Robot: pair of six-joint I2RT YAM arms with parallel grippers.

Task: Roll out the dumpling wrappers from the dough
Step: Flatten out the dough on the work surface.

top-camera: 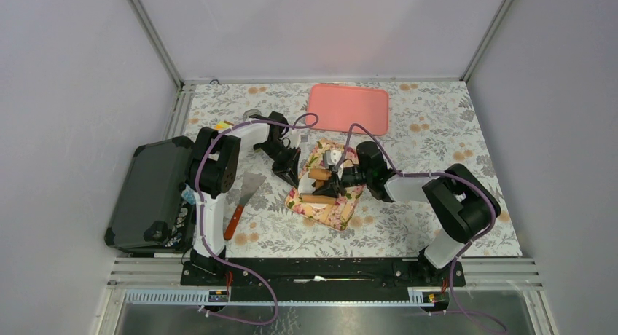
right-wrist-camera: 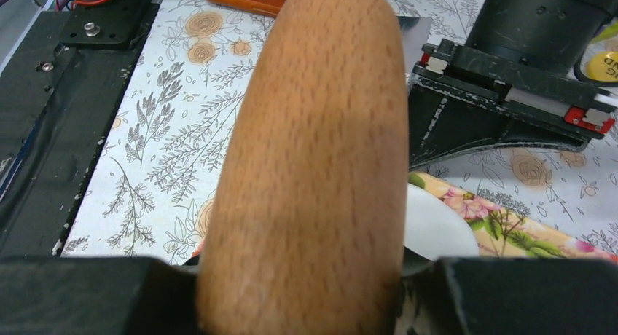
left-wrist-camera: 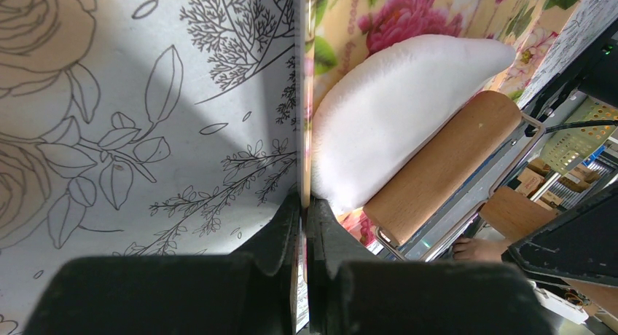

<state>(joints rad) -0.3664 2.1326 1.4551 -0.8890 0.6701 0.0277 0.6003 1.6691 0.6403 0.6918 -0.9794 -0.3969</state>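
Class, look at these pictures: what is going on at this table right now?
The right gripper is closed on a wooden rolling pin that lies on the white dough on a floral mat. The left gripper pinches the mat's edge. The dough is a partly flattened lump, not yet a thin sheet.

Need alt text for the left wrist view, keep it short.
The left claw is shut on the edge of a floral mat, seen edge-on. White dough lies on the mat with a wooden rolling pin on top of it. A line-drawn floral tablecloth fills the left half.
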